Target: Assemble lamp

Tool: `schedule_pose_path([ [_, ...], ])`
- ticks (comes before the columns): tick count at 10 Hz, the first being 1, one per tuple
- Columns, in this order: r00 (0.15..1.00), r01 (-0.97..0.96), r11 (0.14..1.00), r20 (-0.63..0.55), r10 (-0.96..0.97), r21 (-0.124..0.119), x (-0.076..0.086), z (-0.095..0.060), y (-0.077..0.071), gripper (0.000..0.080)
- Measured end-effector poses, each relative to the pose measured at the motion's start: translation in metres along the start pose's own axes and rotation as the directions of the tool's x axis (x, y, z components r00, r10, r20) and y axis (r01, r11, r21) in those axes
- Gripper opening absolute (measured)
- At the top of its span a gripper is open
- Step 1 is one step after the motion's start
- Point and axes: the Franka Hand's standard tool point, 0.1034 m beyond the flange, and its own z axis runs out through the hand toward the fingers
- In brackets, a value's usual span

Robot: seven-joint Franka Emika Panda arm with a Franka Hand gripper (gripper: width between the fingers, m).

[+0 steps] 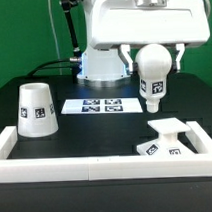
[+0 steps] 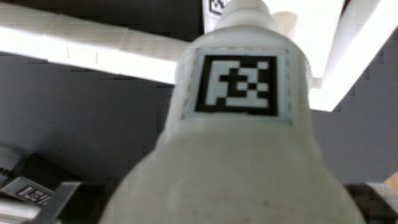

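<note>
My gripper (image 1: 152, 56) is shut on the white ball-shaped bulb (image 1: 153, 72) and holds it in the air, its tagged stem pointing down. The bulb hangs above and slightly behind the small square base (image 1: 164, 140), which lies on the table at the exterior view's right. The conical shade (image 1: 36, 110) stands wide end down at the exterior view's left, apart from both. In the wrist view the bulb (image 2: 231, 140) fills most of the picture and leaves my fingers showing at both lower sides. A corner of the base (image 2: 36, 182) shows beside it.
The marker board (image 1: 102, 105) lies flat on the black table between the shade and the bulb. A white rail frame (image 1: 97, 168) runs along the front and both sides and also shows in the wrist view (image 2: 71, 45). The arm's white base (image 1: 100, 62) stands at the back.
</note>
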Motion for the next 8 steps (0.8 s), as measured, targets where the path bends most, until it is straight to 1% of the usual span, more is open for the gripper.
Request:
schedule_pose_path([
  [2,1.0,0.005,1.0,-0.001,-0.005,0.0,0.0,0.0,-0.001,0.0576],
  [3,0.998,0.055,0.998,-0.022,-0.055,-0.002,0.006,0.0,-0.01,0.0576],
  [4,0.994,0.1,0.995,-0.037,-0.101,-0.006,0.007,0.003,-0.012,0.0576],
  [6,0.993,0.118,0.993,-0.03,-0.118,-0.005,0.004,0.012,-0.014,0.0576],
  [8,0.993,0.116,0.993,-0.028,-0.116,-0.005,0.003,0.013,-0.013,0.0576],
])
